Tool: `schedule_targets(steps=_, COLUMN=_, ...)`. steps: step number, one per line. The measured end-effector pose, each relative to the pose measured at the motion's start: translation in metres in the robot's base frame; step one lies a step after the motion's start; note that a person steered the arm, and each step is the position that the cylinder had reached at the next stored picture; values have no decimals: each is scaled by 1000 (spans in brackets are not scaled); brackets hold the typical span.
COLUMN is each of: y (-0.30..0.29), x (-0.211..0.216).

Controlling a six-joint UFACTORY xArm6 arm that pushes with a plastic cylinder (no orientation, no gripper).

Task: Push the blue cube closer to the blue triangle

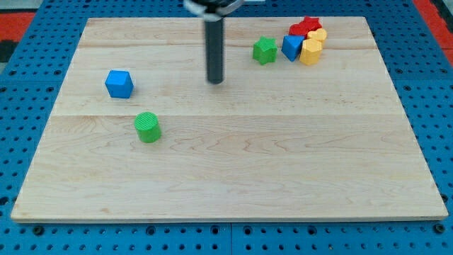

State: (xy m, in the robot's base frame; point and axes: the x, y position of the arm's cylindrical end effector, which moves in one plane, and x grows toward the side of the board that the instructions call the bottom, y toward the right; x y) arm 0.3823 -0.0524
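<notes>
My tip (215,81) right of blue cube (119,83)

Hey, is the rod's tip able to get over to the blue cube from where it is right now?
Probably yes. My tip sits toward the view's right of the blue cube, with only bare board between them. The green cylinder lies lower, off that line.

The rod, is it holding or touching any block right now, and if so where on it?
Nothing is held. My tip stands apart from every block, between the blue cube at the view's left and the blue triangle at the view's right.
</notes>
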Motion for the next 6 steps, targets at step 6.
schedule_targets(steps=6, y=-90, x=-9)
